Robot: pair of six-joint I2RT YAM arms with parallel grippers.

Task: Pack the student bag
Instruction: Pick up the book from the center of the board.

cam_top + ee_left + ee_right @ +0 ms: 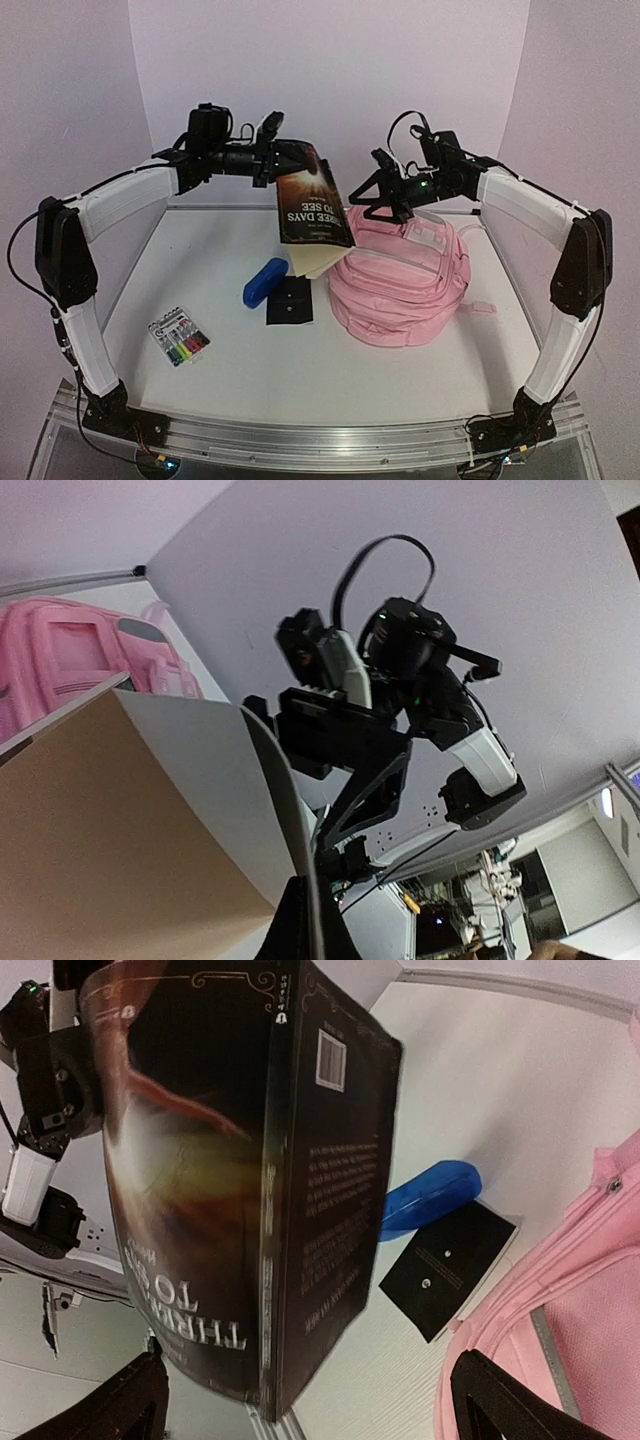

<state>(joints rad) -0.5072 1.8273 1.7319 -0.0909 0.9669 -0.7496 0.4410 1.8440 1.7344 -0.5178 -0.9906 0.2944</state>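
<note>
The pink student bag [400, 280] lies on the table right of centre; it also shows in the left wrist view [60, 650] and the right wrist view [580, 1310]. My left gripper [298, 157] [310, 920] is shut on the top edge of a dark paperback book [313, 200] [120, 810] [250, 1180]. The book hangs in the air, just left of the bag. My right gripper [372, 200] [310, 1410] hovers open over the bag's far left corner. It faces the book with nothing between its fingers [500, 1405].
A blue oval case [265, 282] [430, 1195] and a flat black card [290, 300] [450, 1270] lie on the table left of the bag, below the book. A pack of coloured markers [180, 338] sits near the front left. White walls close in the table.
</note>
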